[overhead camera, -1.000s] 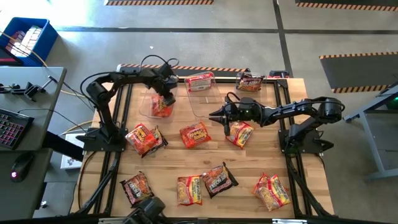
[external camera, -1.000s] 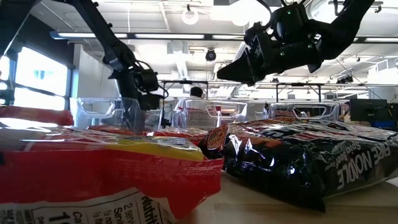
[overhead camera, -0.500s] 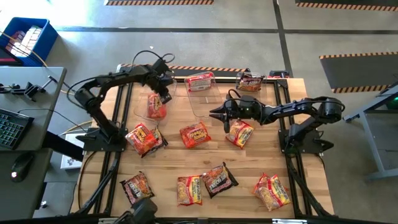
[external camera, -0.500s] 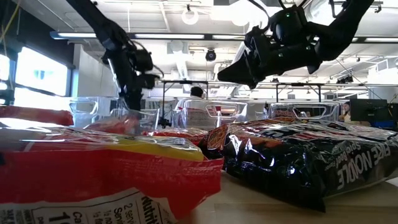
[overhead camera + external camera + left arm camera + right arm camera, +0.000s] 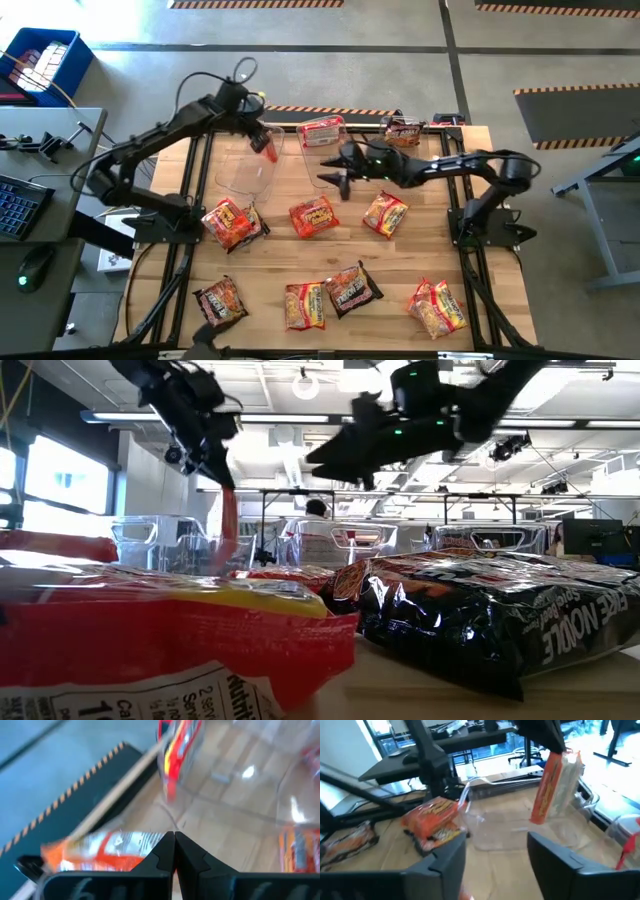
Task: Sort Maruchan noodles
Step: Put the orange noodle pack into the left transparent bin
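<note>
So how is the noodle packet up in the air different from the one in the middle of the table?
The lifted packet hangs in the air on its edge; the middle packet lies flat on the table. The left gripper pinches the lifted packet above a clear bin; nothing touches the middle packet. From above, the lifted packet shows only a thin sliver, the middle packet its whole front. Both are orange-red crinkly noodle packets.

Glossy crinkly plastic noodle packets [image 5: 314, 216], clear smooth plastic bins [image 5: 243, 172], pale wooden table [image 5: 400, 270], matt dark arms [image 5: 160, 135].
</note>
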